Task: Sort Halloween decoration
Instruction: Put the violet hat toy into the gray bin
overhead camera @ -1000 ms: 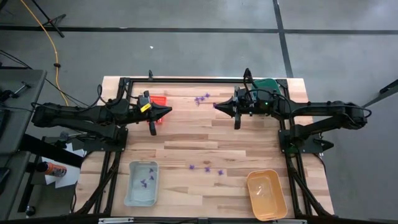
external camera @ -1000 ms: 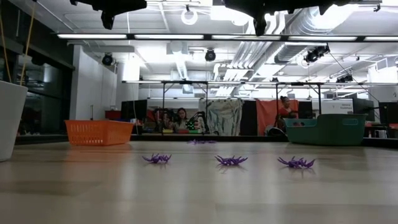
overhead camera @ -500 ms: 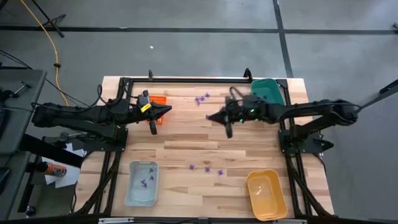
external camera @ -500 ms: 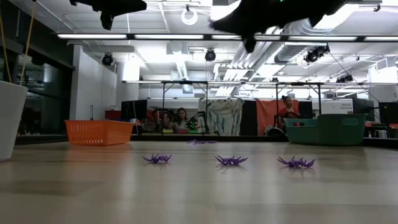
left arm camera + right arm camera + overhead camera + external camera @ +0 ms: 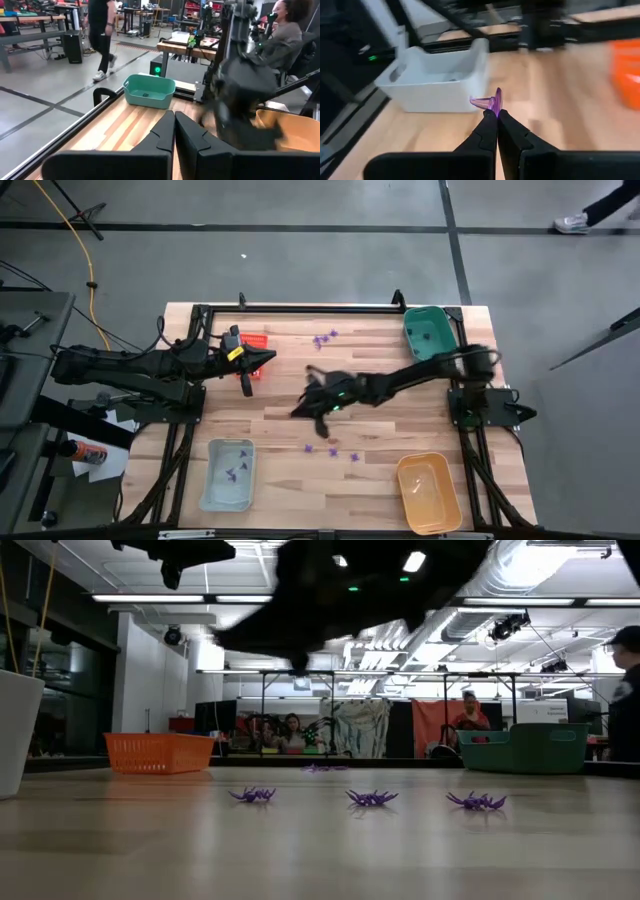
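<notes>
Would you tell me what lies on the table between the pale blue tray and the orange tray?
In the high view, three purple spiders lie between the pale blue tray and the orange tray.

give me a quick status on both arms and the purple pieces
Right gripper shut on a purple piece, mid-table, pale blue tray ahead. Left gripper shut, empty, by the red tray. Several purple pieces loose on the table. Nothing in the way.

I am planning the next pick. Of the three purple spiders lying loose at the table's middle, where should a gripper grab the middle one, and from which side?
Probably come straight down on the middle spider and pinch its raised body: it lies flat, its thin legs splayed on the table, apart from its neighbours.
</notes>
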You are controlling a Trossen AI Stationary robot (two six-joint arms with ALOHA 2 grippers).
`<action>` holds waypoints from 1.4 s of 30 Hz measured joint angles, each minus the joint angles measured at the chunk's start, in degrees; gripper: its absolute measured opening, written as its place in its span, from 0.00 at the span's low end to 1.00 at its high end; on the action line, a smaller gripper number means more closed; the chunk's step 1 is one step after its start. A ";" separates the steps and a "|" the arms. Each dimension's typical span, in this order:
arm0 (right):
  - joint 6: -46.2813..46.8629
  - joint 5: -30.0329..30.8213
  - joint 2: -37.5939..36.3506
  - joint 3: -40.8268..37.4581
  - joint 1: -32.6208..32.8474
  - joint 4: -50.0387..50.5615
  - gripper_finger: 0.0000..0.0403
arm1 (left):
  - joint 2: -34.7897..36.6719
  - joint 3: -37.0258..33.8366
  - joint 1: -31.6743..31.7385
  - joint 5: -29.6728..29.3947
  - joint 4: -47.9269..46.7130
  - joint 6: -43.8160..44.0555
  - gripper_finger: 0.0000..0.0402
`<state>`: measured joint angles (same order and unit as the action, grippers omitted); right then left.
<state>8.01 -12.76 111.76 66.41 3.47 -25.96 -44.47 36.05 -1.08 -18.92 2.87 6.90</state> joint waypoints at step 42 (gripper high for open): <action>-0.69 -7.76 30.57 46.25 5.80 18.75 0.42 | 0.00 0.02 -0.02 -3.09 0.25 3.52 0.00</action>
<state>7.32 -20.52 142.32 112.66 9.27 -7.20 -44.46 36.07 -1.10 -22.01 3.12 10.41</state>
